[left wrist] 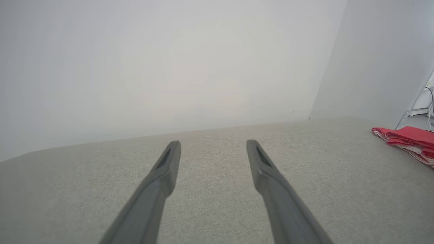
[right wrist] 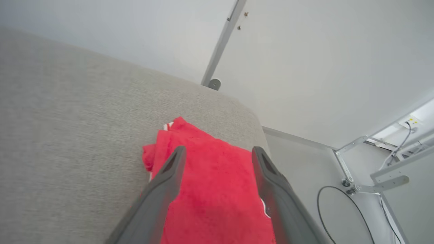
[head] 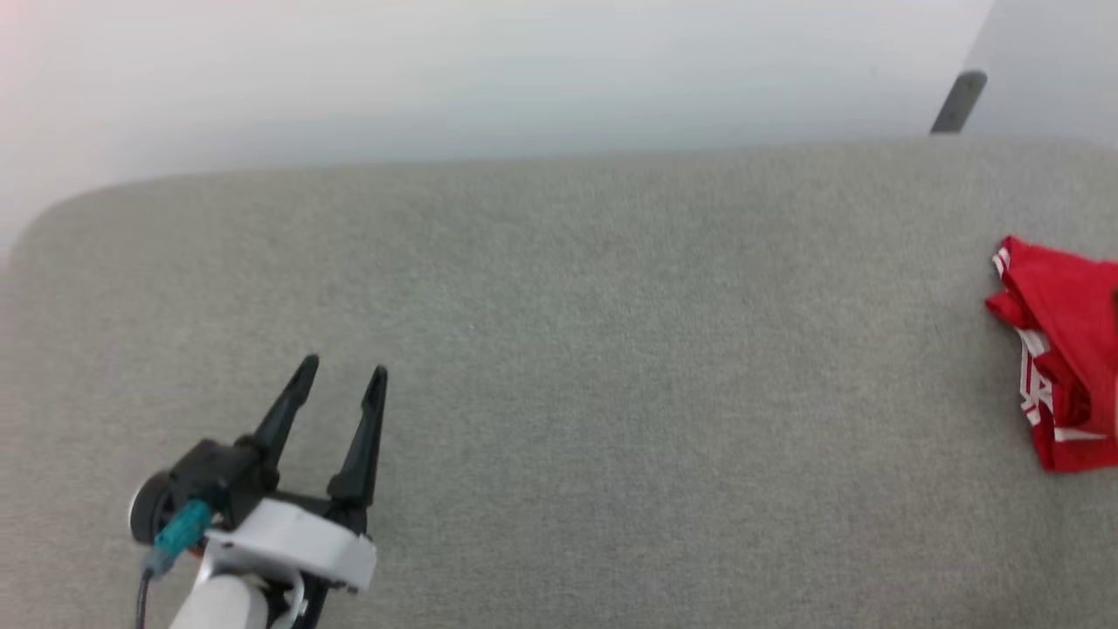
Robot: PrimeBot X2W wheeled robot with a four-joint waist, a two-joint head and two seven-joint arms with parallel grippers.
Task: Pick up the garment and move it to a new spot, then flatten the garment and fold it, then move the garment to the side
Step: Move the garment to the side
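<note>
Nearest in the head view, the left gripper (head: pixel 344 367) hangs well above the grey upholstered surface (head: pixel 611 349), its jaws spread wide with nothing between them. Its own wrist view agrees: two dark fingers apart over bare fabric. The garment (head: pixel 1066 349) lies well off to that gripper's right, at the right edge of the head view and cut by the frame. It is a compact red folded bundle with white striped trim along its left side. Its long axis looks to run near to far, tilted a little. The right gripper (right wrist: pixel 218 150) is by far the nearer one. In the right wrist view its fingers are spread wide and straddle the red cloth from above, pointing roughly along the bundle's length. I see no cloth pinched in them. Whether the tips touch the fabric I can't tell. Judgement: the fold is done and the bundle sits at the side, so the next move is likely just the right arm pulling clear without snagging the cloth. The right wrist view adds what the head view lacks: the bundle sits near the surface's rounded corner, close to the drop to the floor (right wrist: pixel 298 162). A black cable (right wrist: pixel 325 203) and metal frame legs (right wrist: pixel 352 166) lie beyond. Farthest back is the plain pale wall (head: pixel 524 70).
</note>
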